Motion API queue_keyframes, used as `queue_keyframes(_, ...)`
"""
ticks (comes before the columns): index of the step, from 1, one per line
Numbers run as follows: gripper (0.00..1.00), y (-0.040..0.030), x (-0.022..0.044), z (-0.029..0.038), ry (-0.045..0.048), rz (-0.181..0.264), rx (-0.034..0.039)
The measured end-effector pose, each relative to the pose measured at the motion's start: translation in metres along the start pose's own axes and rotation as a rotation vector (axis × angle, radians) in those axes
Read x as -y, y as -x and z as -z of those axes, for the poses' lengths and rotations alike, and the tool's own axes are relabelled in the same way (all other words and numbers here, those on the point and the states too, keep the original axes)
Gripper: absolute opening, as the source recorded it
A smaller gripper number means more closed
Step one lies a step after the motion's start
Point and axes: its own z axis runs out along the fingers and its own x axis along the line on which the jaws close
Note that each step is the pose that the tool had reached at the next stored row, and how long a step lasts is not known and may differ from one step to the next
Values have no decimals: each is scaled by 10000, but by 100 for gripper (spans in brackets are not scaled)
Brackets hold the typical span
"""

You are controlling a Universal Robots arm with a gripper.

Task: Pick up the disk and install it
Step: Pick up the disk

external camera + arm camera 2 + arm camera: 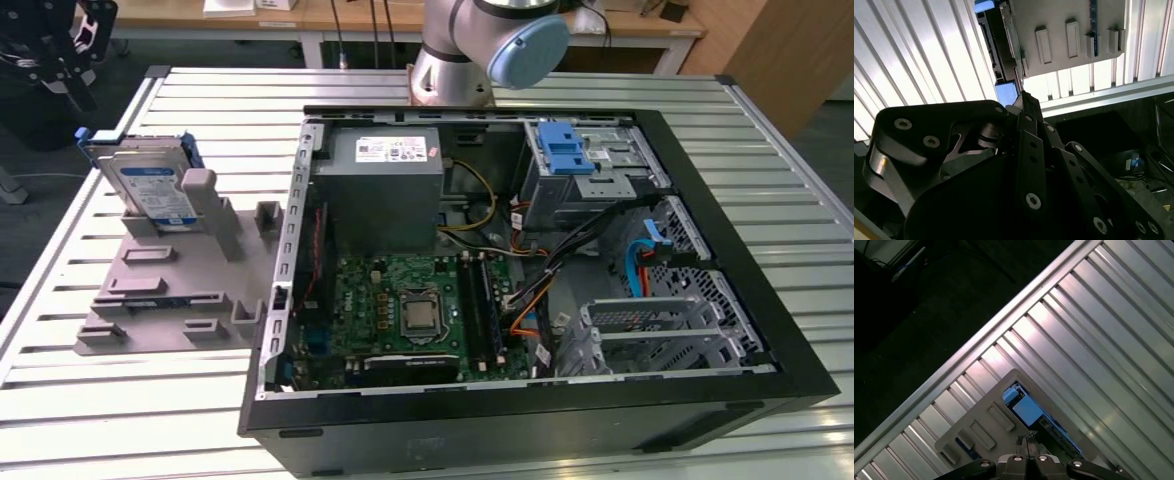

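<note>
**Figure. Start of the disk installation: gripper above the parts holder.**

The gripper (1025,441) hangs over the far-left corner of the slatted table (134,420), at the exterior view's left. In both wrist views its fingertips (1017,82) lie together, with nothing between them. Directly below them stands the disk (150,185). It rests on edge, leaning slightly, in a slot of the grey holder (160,290), with its blue-and-white label facing the near side. The gripper is apart from the disk and touches neither the disk nor the holder. In the first wrist view the disk's upper edge and a patch of its blue plastic caddy sit just beside the fingertips.

To the exterior view's right of the holder, and well apart from the disk, lies the open computer case (534,430). Inside it are the grey power supply (387,190) on the far side and the motherboard (407,310) on the near side. The metal drive cage (587,190), topped by its blue latch (566,150), is at the far right. The arm's base (467,45) rises beyond the case.

Progress, as judged from this arrangement: the task is at its beginning. The disk has not yet been gripped or lifted, so both picking it up and installing it in the case are outstanding.
</note>
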Motion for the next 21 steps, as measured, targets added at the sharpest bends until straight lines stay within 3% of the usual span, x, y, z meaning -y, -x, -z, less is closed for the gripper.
queue_keyframes(13,11,0,0,-1,-1,62,-1)
queue_keyframes(21,11,0,0,-1,-28,1119,-30)
